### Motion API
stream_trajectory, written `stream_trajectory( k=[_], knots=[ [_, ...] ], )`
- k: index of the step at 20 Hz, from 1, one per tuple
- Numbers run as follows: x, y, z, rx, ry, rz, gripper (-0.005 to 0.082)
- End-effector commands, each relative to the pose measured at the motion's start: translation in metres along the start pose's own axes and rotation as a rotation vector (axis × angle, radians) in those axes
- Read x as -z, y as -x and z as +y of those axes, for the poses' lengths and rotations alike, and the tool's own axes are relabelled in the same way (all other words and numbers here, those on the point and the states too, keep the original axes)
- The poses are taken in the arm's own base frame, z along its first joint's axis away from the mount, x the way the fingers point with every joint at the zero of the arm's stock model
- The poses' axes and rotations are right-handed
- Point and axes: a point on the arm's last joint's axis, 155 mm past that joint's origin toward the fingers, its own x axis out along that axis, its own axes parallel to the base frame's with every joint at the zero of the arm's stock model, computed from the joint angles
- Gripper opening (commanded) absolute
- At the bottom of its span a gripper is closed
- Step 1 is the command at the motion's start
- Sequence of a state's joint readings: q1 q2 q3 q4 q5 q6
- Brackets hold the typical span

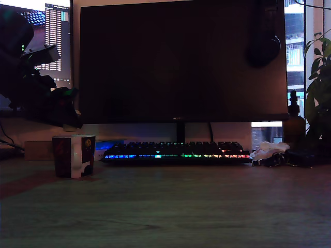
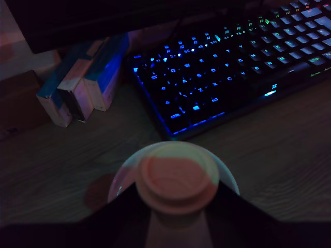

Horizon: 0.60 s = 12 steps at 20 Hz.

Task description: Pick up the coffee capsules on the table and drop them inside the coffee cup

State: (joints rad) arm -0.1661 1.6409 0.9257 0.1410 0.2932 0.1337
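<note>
Dim desk [image 1: 207, 206], exterior view: coffee cup [image 1: 73, 155] at left, gripper [image 1: 64, 106] just above it, lit keyboard [image 1: 178, 153] behind. Wrist view: jaws clamped on cream-beige capsule [image 2: 178, 184], directly over cup rim [image 2: 227, 175]; small boxes [image 2: 85, 85] beside keyboard.

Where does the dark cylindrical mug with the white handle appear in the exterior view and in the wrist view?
Exterior view: the dark cylindrical mug stands on the wooden table at the exterior view's left, under the dark arm.
Wrist view: only its round pale rim shows, directly under a cream-beige capsule between the dark fingers.
Shared landmark: the backlit keyboard, just beyond the mug in both.
</note>
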Motion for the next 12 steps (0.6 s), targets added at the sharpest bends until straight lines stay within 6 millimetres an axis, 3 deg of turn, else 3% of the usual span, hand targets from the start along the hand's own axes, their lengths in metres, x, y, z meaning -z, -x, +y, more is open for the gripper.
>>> stream_trajectory(
  k=[1, 3, 4, 7, 8, 12],
  knots=[
    [0.0007, -0.0017, 0.0024, -0.003, 0.004, -0.001, 0.0131],
    [0.0013, -0.0017, 0.0023, -0.003, 0.005, 0.001, 0.0164],
    [0.0016, -0.0017, 0.0022, -0.002, 0.006, 0.002, 0.0223],
    [0.0015, -0.0017, 0.0032, -0.007, 0.013, 0.003, 0.0666],
    [0.0011, -0.0016, 0.0033, -0.007, 0.013, 0.002, 0.0706],
    [-0.0007, -0.0015, 0.0042, -0.011, 0.012, -0.002, 0.0705]
  ],
)
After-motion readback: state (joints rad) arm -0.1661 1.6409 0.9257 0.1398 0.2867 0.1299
